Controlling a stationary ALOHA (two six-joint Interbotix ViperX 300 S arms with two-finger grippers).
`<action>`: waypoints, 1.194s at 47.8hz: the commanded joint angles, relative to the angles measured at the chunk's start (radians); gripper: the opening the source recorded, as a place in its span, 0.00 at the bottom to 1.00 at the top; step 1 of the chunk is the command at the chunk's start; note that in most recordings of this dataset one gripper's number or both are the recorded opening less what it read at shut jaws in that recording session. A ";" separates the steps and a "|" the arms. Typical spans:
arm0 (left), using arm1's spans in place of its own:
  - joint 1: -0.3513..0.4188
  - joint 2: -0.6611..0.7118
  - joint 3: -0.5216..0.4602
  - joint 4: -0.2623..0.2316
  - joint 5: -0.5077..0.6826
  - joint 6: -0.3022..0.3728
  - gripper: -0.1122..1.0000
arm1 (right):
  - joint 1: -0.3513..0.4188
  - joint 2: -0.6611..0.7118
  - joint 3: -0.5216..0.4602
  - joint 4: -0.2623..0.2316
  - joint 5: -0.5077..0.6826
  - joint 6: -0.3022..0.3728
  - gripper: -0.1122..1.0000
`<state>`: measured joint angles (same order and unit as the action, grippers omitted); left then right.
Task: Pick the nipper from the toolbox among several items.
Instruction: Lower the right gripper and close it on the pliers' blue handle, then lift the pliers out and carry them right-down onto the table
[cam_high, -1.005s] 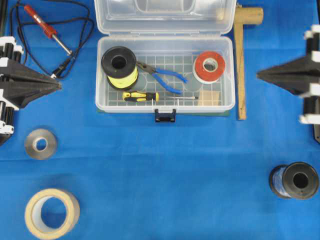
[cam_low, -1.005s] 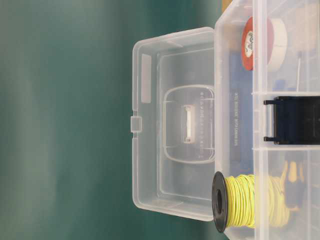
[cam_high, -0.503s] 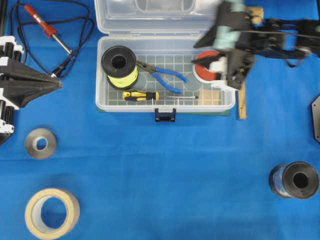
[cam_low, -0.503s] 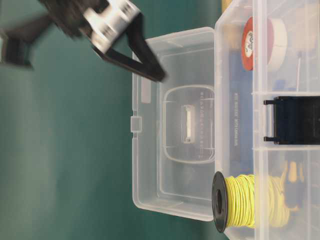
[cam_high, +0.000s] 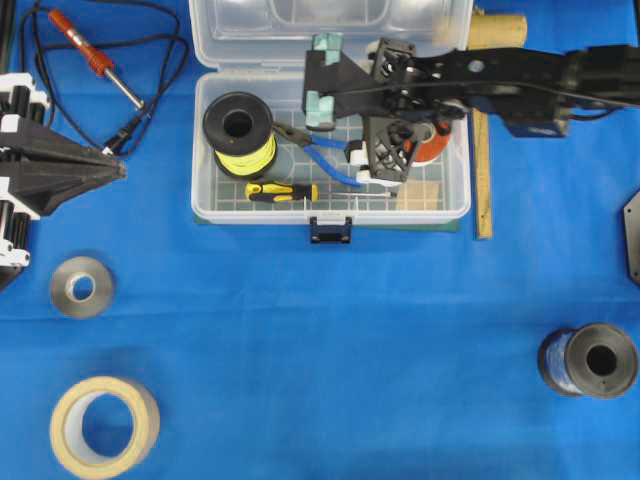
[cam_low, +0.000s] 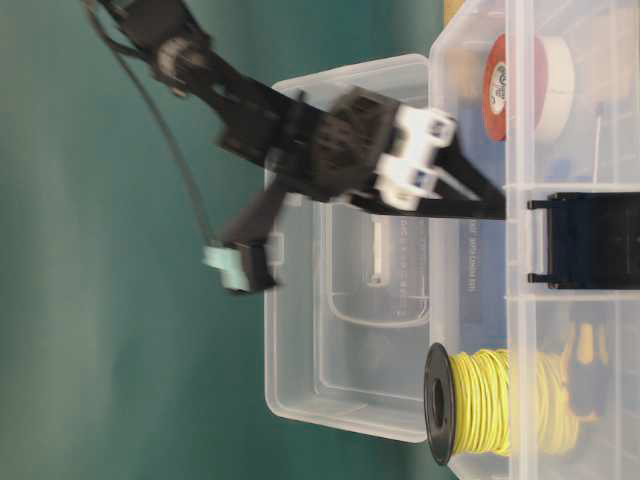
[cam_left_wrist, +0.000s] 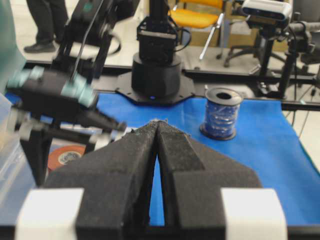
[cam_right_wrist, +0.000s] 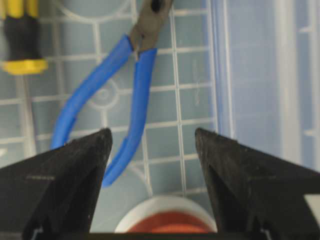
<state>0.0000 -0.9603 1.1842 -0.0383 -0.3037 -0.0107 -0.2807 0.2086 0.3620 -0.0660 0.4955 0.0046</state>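
The nipper (cam_high: 327, 160), with dark pointed jaws and blue handles, lies on the grid floor of the open clear toolbox (cam_high: 260, 213). My right gripper (cam_high: 375, 160) hangs over the toolbox's middle, just right of the handle ends, open and empty. In the right wrist view the nipper (cam_right_wrist: 142, 85) lies ahead of the right gripper (cam_right_wrist: 151, 134), with one handle end near the left fingertip (cam_right_wrist: 95, 145); I cannot tell the height above it. My left gripper (cam_high: 115, 170) is shut and empty, left of the toolbox, and shows shut in its wrist view (cam_left_wrist: 158, 123).
In the toolbox: a yellow wire spool (cam_high: 240, 135), a yellow-black screwdriver (cam_high: 283, 192), red-white tape (cam_high: 435, 148). Outside it: a soldering iron (cam_high: 90, 55), a wooden mallet (cam_high: 483, 130), two tape rolls (cam_high: 82, 288) (cam_high: 104, 426), a blue spool (cam_high: 590, 362).
My right arm has swung in from the right edge, across the red tape, to above the nipper's handles inside the toolbox. The left arm has not moved.
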 joint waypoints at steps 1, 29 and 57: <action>0.002 0.008 -0.017 -0.002 -0.011 -0.002 0.10 | -0.003 0.009 -0.032 -0.002 -0.025 -0.002 0.71; 0.002 0.008 -0.011 -0.002 -0.011 -0.002 0.10 | -0.008 0.087 -0.034 0.002 -0.074 -0.005 0.22; 0.008 0.008 -0.003 -0.002 -0.006 -0.002 0.10 | -0.025 -0.273 0.037 0.002 -0.077 0.012 0.22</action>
<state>0.0015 -0.9603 1.1919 -0.0383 -0.3053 -0.0123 -0.3053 0.0153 0.3958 -0.0660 0.4264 0.0123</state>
